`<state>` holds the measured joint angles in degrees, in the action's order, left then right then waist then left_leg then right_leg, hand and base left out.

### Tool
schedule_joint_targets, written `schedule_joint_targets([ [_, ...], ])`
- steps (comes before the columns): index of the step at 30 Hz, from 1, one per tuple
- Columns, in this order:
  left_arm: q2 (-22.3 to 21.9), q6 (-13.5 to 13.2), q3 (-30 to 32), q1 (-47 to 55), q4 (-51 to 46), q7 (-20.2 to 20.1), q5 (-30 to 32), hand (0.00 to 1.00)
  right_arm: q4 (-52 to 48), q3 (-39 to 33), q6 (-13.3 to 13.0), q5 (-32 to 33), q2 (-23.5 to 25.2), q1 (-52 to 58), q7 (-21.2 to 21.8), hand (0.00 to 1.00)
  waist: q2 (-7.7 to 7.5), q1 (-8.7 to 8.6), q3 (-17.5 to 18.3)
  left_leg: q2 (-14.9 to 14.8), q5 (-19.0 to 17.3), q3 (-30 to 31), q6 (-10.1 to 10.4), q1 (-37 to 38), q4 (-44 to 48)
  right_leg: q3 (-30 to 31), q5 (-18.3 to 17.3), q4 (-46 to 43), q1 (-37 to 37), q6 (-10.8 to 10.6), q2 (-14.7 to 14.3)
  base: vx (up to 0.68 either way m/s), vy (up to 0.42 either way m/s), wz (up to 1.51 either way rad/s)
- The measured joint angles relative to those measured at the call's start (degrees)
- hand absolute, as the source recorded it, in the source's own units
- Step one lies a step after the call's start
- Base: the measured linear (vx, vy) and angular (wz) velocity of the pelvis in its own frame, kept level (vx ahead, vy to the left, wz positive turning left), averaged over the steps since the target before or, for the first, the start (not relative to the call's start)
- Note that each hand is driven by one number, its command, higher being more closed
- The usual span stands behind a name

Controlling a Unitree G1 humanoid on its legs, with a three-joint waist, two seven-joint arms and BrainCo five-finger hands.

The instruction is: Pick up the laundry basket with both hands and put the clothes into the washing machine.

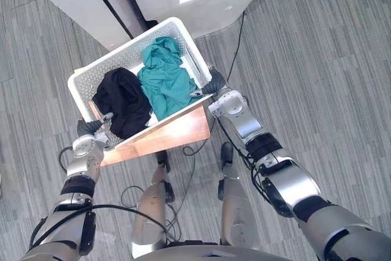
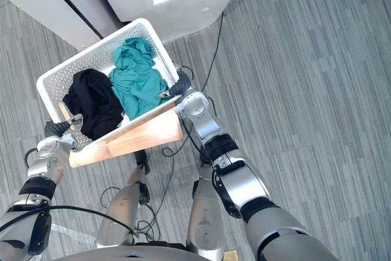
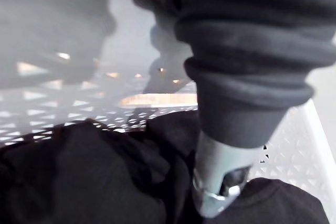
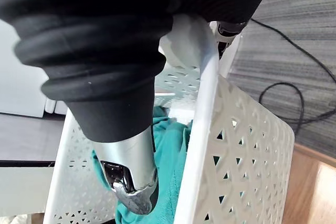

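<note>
Since the laundry basket seemingly needed level lifting, the left hand and right hand clamped its opposite rims. Clothes lay inside it.

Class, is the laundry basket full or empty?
Partly full: a black garment and a teal garment lie inside the basket.

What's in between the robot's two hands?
The white basket, with a black cloth and a teal cloth inside. The left hand and right hand grip its opposite ends, as the left eye view shows.
</note>
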<state>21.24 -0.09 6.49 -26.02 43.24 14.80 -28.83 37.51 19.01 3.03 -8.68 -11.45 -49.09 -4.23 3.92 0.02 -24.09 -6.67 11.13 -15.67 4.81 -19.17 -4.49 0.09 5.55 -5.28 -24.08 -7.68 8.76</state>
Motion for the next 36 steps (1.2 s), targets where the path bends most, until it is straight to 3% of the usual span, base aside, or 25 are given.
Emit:
schedule_joint_targets([
  [1, 0.2, 0.0, 0.0, -0.4, 0.0, 0.1, 0.0, 0.0, 0.0, 0.0, 0.0, -0.8, 0.0, -0.2, 0.0, 0.0, 0.0, 0.0, -0.1, 0.0, 0.0, 0.0, 0.0, 0.0, 0.0, 0.0, 0.0, 0.0, 0.0, 0.0, 0.0, 0.0, 0.0, 0.0],
  [2, 0.5, 0.0, 0.0, -1.0, 0.0, 0.2, 0.0, 1.0, 0.0, 0.0, 0.0, -0.8, -0.2, -0.5, -0.1, 1.0, 0.04, 0.01, -0.4, 0.0, 0.0, 0.1, 0.0, -0.1, 0.0, -0.1, 0.0, -0.1, -0.1, 0.0, 0.0, 0.0, 0.0, 0.0],
  [9, 2.4, 0.2, -1.6, -2.8, -1.6, 2.3, 0.0, 1.0, 0.0, 0.0, 0.1, -3.6, -0.4, -1.1, -2.3, 1.0, 0.01, 0.03, -0.6, 0.0, 0.3, 0.1, 0.0, -0.9, 0.0, -0.1, 0.0, -0.4, -1.0, 0.0, 0.0, 0.0, 0.0, 0.0],
  [21, 2.5, 1.5, -2.9, -4.1, -1.6, 4.2, -0.3, 1.0, 0.0, 0.0, 0.7, -5.2, -2.1, -0.3, -2.4, 1.0, 0.02, -0.22, -0.6, 0.0, 0.4, 0.1, 0.0, -0.7, 0.0, 0.0, 0.0, -0.9, -1.0, 0.0, 0.0, 0.0, 0.0, 0.0],
  [26, 2.5, 2.2, -4.4, -4.1, -1.2, 4.6, -0.2, 1.0, 0.0, -1.3, -1.2, -4.5, -2.0, 1.7, -2.4, 1.0, 0.02, -0.02, -0.6, 0.0, 0.5, 0.1, -0.1, -0.4, 0.0, 0.1, -0.1, -1.4, -1.0, 0.0, 0.0, 0.0, 0.0, 0.0],
  [36, 2.0, 3.5, -5.5, -4.2, 0.7, 4.6, 0.6, 1.0, 1.7, -1.5, -1.9, -1.7, -1.2, 4.2, -3.9, 1.0, 0.01, 0.02, -0.6, 0.0, 0.7, 0.1, -0.1, 1.4, 0.0, 0.3, -0.1, -1.8, 0.4, 0.0, 0.0, -0.01, -0.014, 0.0],
])
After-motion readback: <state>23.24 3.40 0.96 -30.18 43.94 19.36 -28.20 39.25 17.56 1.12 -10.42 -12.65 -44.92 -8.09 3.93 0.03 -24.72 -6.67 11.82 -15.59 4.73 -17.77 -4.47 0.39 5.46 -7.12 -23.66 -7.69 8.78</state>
